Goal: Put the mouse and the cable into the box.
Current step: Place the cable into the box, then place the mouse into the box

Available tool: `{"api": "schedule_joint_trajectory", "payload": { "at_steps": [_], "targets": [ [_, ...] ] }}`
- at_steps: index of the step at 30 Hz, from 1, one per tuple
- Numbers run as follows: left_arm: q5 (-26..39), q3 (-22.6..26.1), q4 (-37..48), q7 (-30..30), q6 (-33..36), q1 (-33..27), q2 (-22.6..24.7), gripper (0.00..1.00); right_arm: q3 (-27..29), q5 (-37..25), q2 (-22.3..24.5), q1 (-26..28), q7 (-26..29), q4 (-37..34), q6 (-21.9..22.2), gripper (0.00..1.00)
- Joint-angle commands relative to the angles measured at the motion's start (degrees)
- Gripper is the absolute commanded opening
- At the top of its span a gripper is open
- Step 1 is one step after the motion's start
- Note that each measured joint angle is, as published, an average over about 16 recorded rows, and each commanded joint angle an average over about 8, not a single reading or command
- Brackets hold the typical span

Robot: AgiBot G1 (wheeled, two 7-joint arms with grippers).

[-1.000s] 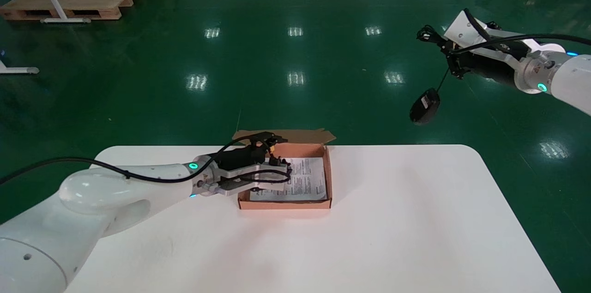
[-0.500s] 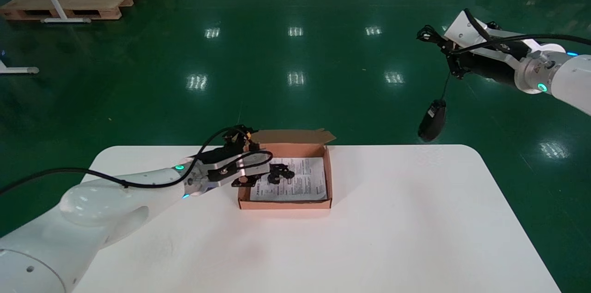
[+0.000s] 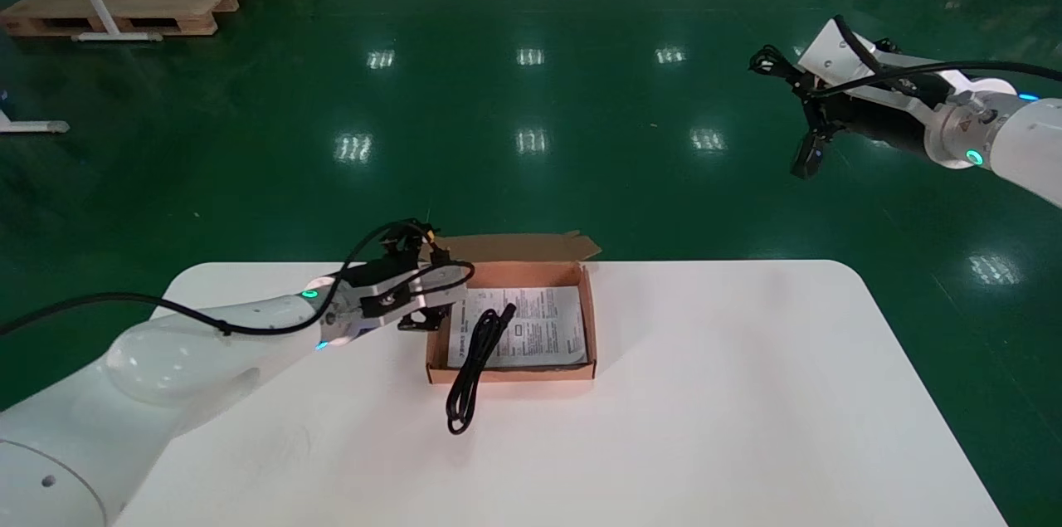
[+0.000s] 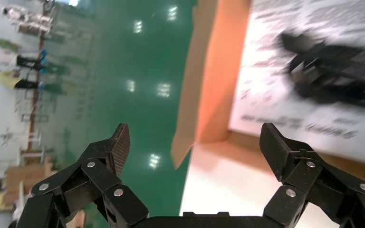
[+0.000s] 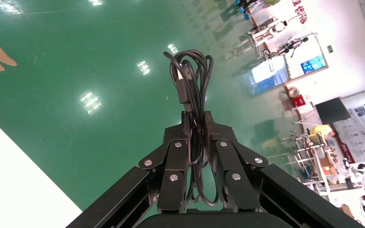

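While hovering just left of the box [image 3: 531, 373], holds nothing in the released left pincer [image 3: 427, 318]. Shows the cable [image 3: 481, 344] half inside the box, half draped over its front wall onto the table [image 3: 730, 394]. Far right of the box, clenches the right pincer [image 5: 197, 124] on the bundled cord [image 5: 186, 95], mouse [image 3: 807, 155] dangling beneath.

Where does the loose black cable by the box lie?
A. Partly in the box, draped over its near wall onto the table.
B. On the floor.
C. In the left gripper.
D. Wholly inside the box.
A: the cable runs from inside the box over its near wall onto the table; the left gripper is open beside the box, the right gripper grips the mouse cord far off.
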Motion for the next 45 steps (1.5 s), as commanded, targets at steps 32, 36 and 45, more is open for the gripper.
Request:
{"api": "schedule_joint_trajectory", "payload": {
  "at_steps": [32,36,45],
  "targets": [
    [5.9,3.2,8.5,-10.0,-11.9,-6.6,-7.0,1.0,-7.8,-1.0,-13.7,-16.0,-0.1,23.0,-9.4,0.0],
    [6.4,3.6,8.5,-10.8,-11.9,-6.6,-7.0,1.0,-10.1,-2.7,-14.6,-16.9,1.4,23.5,-7.6,0.0],
    [7.3,4.4,8.2,-12.5,-11.9,-6.6,-7.1,1.0,-16.8,-5.3,-15.3,-16.6,5.8,22.0,1.4,0.0]
  ]
}}
